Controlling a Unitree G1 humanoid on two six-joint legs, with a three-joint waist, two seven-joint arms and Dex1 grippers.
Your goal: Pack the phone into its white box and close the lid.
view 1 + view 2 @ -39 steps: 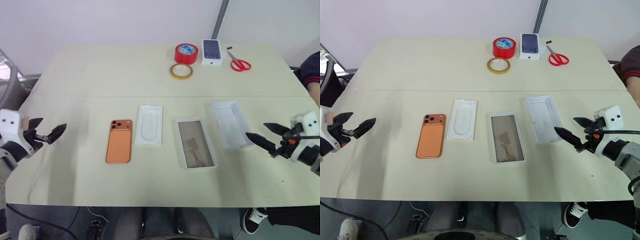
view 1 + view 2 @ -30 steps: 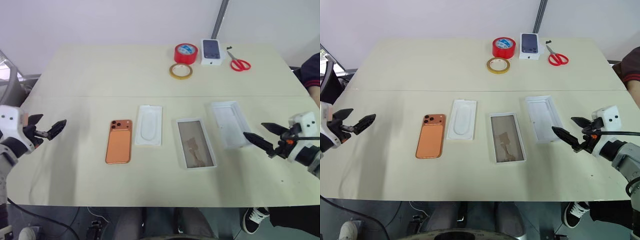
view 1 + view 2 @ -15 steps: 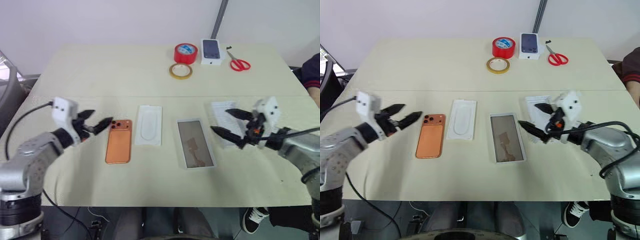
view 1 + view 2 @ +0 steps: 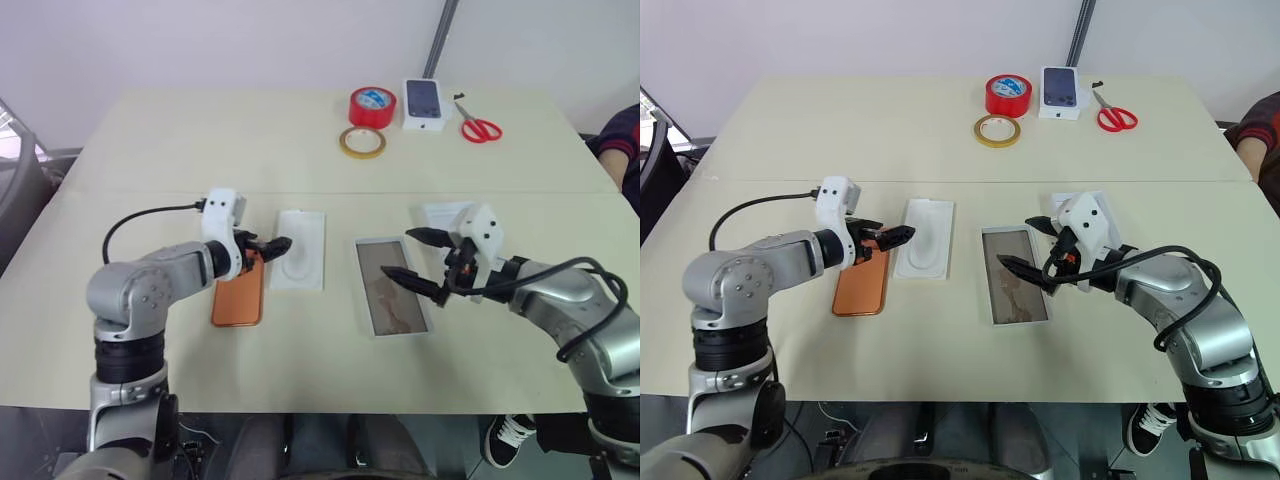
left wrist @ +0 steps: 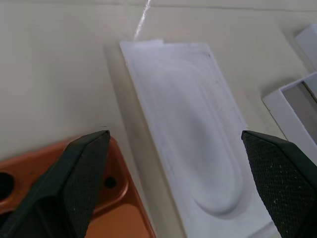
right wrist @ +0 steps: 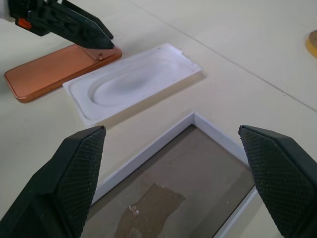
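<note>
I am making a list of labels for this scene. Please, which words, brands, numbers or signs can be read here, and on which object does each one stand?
No text can be read.
Red tape roll: blue-white label on top, too small to read.
Small white carton: printed dark phone picture, no legible words.
Phone, white box, white insert: no markings visible.

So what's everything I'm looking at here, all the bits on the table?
phone: one, copper-orange, back up, on the table's left part.
moulded insert: one, white, just right of the phone.
white box: one, white rim, tan floor, centre.
lid: one, white, right of the box, partly behind the right arm.
tape roll: one, red, far edge.
tape ring: one, yellowish, beside the red roll.
small carton: one, white, dark phone printed on top.
scissors: one pair, red handles.
table: one, pale beige.
person's sleeve: dark, right edge.
left gripper: black, open, over the phone's top.
right gripper: black, open, over the box.
</note>
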